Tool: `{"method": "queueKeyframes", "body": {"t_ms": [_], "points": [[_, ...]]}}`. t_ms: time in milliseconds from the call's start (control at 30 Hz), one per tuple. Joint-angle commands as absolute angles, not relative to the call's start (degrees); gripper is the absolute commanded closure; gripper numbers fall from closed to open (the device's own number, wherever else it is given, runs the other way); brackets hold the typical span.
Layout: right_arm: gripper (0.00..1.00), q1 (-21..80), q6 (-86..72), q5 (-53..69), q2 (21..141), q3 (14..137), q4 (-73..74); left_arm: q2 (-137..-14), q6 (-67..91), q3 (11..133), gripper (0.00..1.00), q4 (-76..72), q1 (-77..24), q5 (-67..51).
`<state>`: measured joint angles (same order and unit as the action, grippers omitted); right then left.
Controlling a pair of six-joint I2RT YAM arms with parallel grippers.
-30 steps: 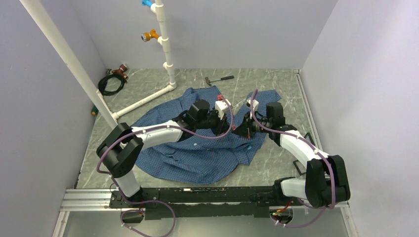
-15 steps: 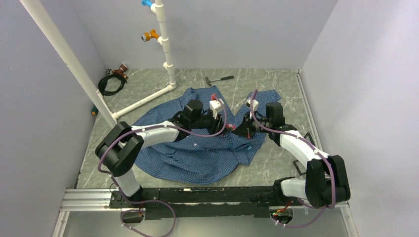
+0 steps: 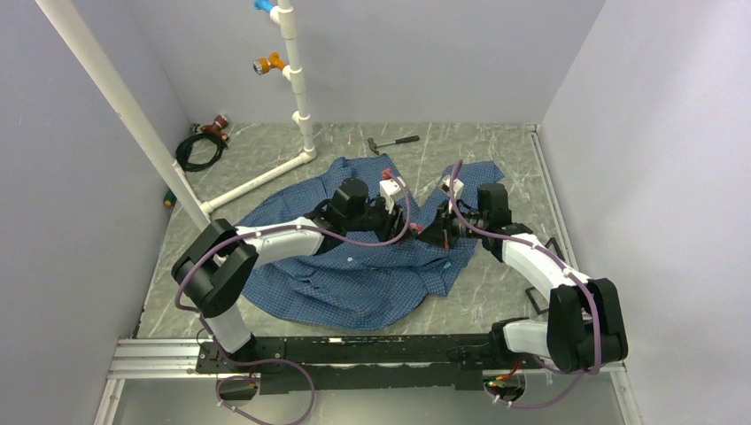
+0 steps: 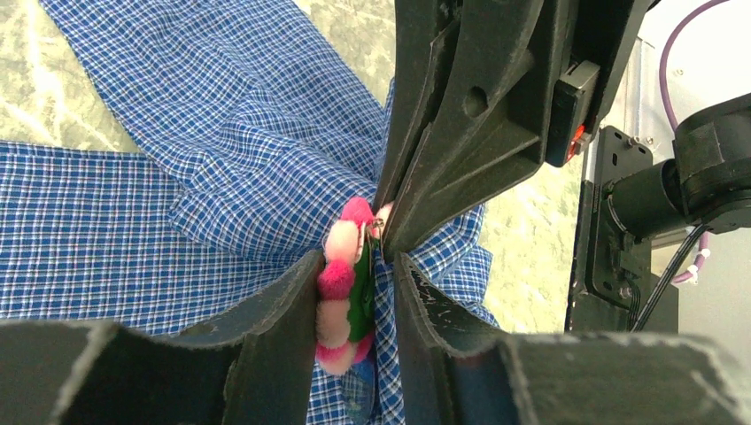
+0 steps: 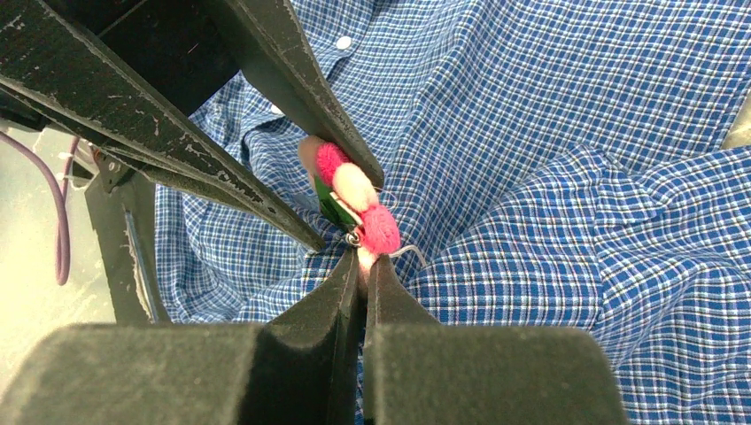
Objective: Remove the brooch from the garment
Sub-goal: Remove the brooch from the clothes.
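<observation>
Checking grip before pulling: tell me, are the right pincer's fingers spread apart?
No, the right pincer is shut, tips meeting just below the brooch.

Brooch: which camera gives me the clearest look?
Right wrist: the brooch shows its pink puffs, green back and wire pin clearly. Left wrist shows it edge-on and crowded. Top view: too small to make out.

Setting: robotics test cell in a laboratory. Indicators:
- Plain grey walls enclose the table on three sides.
- An aluminium rail along the near edge carries the left arm and right arm, with exposed purple cabling.
- A white pipe frame with an orange fitting stands on the table.
- A black cable coil and a hammer lie near the rear wall.
</observation>
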<state>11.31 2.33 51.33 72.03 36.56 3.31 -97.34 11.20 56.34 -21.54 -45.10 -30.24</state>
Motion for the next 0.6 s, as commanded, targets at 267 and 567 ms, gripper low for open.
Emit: {"method": "queueKeyframes", "body": {"t_ms": [267, 567], "points": [[1.0, 12.0, 2.5, 54.7, 71.0, 36.8, 0.4, -98.5, 10.6, 61.4, 0.63, -20.0, -47.0, -26.6], [1.0, 11.8, 2.1, 53.6, 71.1, 36.9, 0.4, -98.3, 7.3, 61.2, 0.63, -17.3, -47.8, -24.1]]}}
